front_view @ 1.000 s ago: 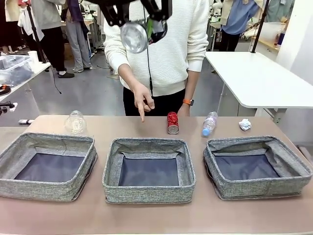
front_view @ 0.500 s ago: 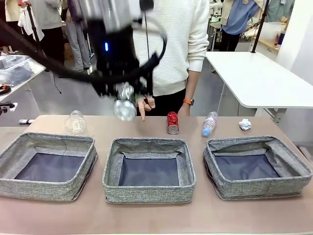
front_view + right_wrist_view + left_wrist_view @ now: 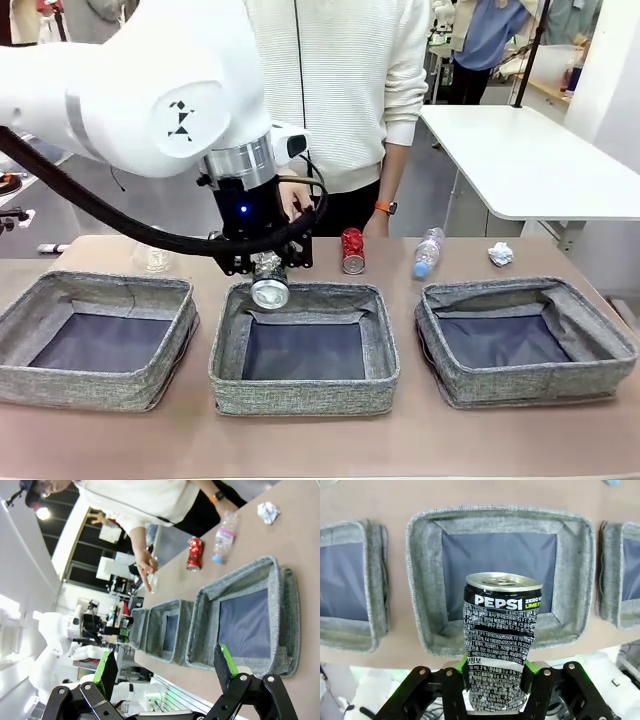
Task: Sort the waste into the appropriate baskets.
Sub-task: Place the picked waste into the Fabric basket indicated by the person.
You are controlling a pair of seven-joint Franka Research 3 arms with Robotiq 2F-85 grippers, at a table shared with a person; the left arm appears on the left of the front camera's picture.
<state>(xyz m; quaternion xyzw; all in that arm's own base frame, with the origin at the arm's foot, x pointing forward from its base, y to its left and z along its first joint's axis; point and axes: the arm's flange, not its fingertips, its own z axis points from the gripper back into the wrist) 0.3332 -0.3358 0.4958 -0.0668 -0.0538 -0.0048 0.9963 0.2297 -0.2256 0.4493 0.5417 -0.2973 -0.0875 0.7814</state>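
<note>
L gripper (image 3: pixel 497 667): crushed metal can (image 3: pixel 501 625) over woven bin (image 3: pixel 422 580)

Robotics lab, by the look of it. Big white robot arm (image 3: pixel 150 90) w/ black cabling reaches over a brown bench (image 3: pixel 320 445). Plain white worktable (image 3: pixel 530 160) alongside, bare grey floor (image 3: pixel 425 195), ppl standing about in the bkgd (image 3: pixel 490 30). Far-left side table (image 3: pixel 12 185) maybe holds tools, too cropped to tell.

crushed can (image 3: pixel 270 291) hangs over middle basket (image 3: pixel 303 388), soda can (image 3: pixel 353 250) behind.
</note>
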